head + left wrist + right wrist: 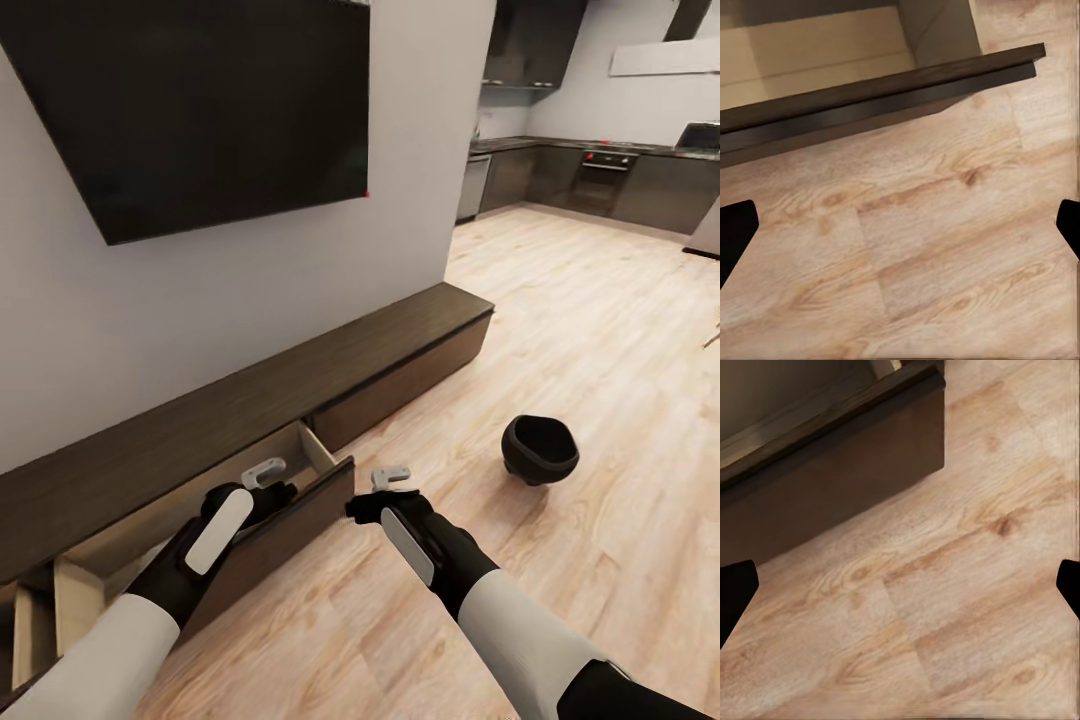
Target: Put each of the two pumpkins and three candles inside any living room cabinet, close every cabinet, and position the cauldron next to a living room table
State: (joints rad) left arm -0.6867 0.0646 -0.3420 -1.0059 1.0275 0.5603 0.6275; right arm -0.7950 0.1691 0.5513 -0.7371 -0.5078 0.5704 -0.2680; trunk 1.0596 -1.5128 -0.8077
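Observation:
The cabinet runs along the wall under the TV. One of its drawers is pulled out, and the part of its pale interior that shows holds nothing. My left gripper hovers open over the drawer's front panel, near its right end. Just past the drawer's right corner, my right gripper hangs open above the floor. The black cauldron sits on the floor to the right of my right gripper. The pumpkins and candles are out of view.
A large dark TV hangs on the wall above the unit. Wood floor stretches right and back to a dark kitchen. At the lower left another pale compartment of the unit stands open.

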